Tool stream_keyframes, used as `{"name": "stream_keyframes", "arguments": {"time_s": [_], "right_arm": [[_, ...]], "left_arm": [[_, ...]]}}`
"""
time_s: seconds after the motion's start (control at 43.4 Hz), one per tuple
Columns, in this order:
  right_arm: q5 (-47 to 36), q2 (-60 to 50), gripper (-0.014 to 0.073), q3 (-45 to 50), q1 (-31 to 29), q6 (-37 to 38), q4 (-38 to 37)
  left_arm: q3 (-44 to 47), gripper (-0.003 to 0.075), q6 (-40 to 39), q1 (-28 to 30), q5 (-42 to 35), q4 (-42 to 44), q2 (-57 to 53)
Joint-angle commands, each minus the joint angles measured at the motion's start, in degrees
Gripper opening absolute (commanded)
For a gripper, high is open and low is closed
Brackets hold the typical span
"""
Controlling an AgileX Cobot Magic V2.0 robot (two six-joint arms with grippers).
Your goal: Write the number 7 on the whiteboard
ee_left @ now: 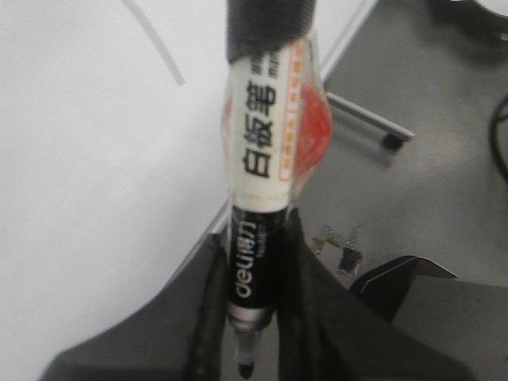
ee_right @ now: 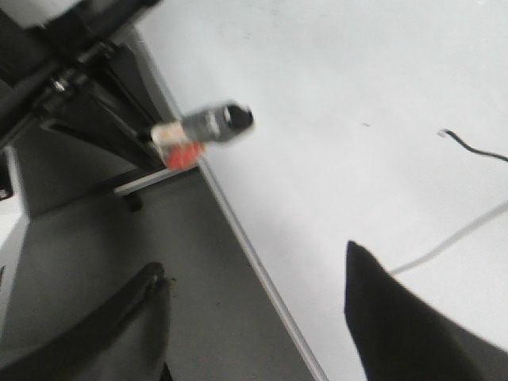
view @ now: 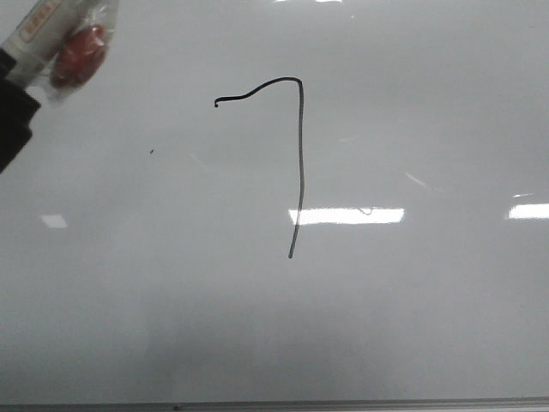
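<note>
The whiteboard [view: 429,326] fills the front view. On it stands the number 7 [view: 299,163], a thin dark line with a hooked, wavy top stroke and a long stem. My left gripper [ee_left: 255,238] is shut on a black and white marker [ee_left: 258,159], which has a red piece in clear wrap taped to its barrel. In the front view the marker [view: 60,39] is at the far left corner, away from the 7. My right gripper [ee_right: 254,262] is open and empty over the whiteboard's [ee_right: 333,103] side edge. From there the marker [ee_right: 202,127] and part of the 7 [ee_right: 476,149] show.
A tiny dark speck [view: 152,152] lies left of the 7. The thin grey frame edge [view: 274,405] runs along the near side. Beside the board are grey floor [ee_left: 429,222] and a metal stand leg with a caster [ee_left: 373,127]. The left arm's dark links [ee_right: 79,87] show beyond the board's edge.
</note>
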Motion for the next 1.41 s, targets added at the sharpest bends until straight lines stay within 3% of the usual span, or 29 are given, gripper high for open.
{"name": "stream_keyframes", "arguments": {"time_s": [0.0,0.207,0.323,0.415,0.553,0.714,0.968,1.382], "right_arm": [[-4.0,-6.3,0.0496,3.1,-5.9,4.3,-1.7],[-9.9,-19.9,0.0418,15.5,-19.5,11.3,-2.4],[-13.0,-26.3,0.0365,21.6,-26.1,13.9,-2.4],[-13.7,-29.8,0.0293,26.0,-31.0,16.3,-2.4],[-14.1,-32.6,0.0119,31.3,-36.1,16.6,-2.4],[-16.4,-33.4,-0.0071,34.7,-38.0,16.6,-2.4],[-17.1,-33.4,-0.0068,35.2,-38.0,16.6,-2.4],[-17.1,-33.4,-0.0068,35.2,-38.0,16.6,-2.4]], "left_arm": [[-1.5,0.0039,-3.3,7.9,-3.8,2.0,0.8],[-1.5,0.0039,-3.3,30.3,-3.8,2.0,3.3],[-1.1,0.0039,-3.3,38.8,-4.9,2.0,3.9],[0.4,0.0039,-3.3,42.4,-9.5,1.7,4.8],[3.0,0.0039,-3.3,44.6,-15.1,1.0,7.7],[3.8,0.0039,-3.3,44.5,-21.0,-0.1,13.4],[3.8,0.0039,-3.3,44.5,-34.2,-3.1,25.1],[3.4,0.0045,-3.3,44.5,-39.6,-3.5,34.0]]}}
